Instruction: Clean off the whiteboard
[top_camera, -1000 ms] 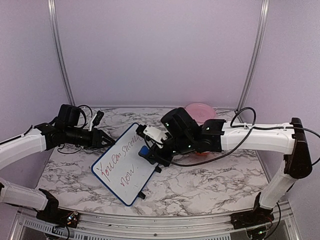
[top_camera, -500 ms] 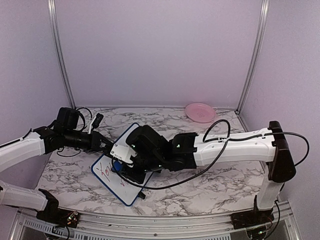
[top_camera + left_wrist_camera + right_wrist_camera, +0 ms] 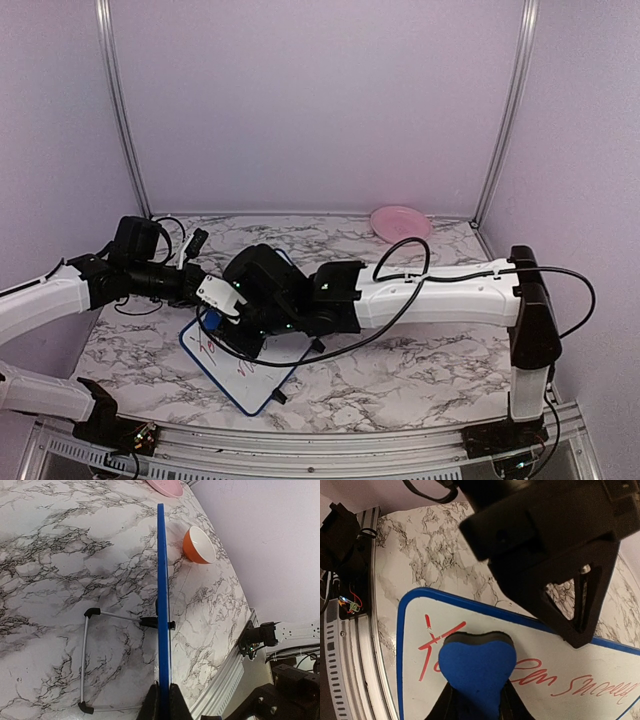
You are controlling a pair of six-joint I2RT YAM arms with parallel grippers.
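Observation:
The whiteboard lies tilted at the table's front left, with a dark blue frame and red handwriting at its left end. My left gripper is shut on the board's far edge; the left wrist view shows the blue frame edge-on between the fingers. My right gripper is shut on a blue eraser block and holds it on the board's left end, over the first red letters. In the top view the right arm hides most of the board.
A pink plate sits at the back right. An orange bowl stands upright beyond the board. The board's wire stand with black feet rests on the marble table. A metal rail runs along the near edge.
My right arm has swept left across the whiteboard with the eraser, from the board's right side to its left end. The left gripper has just closed on the frame.

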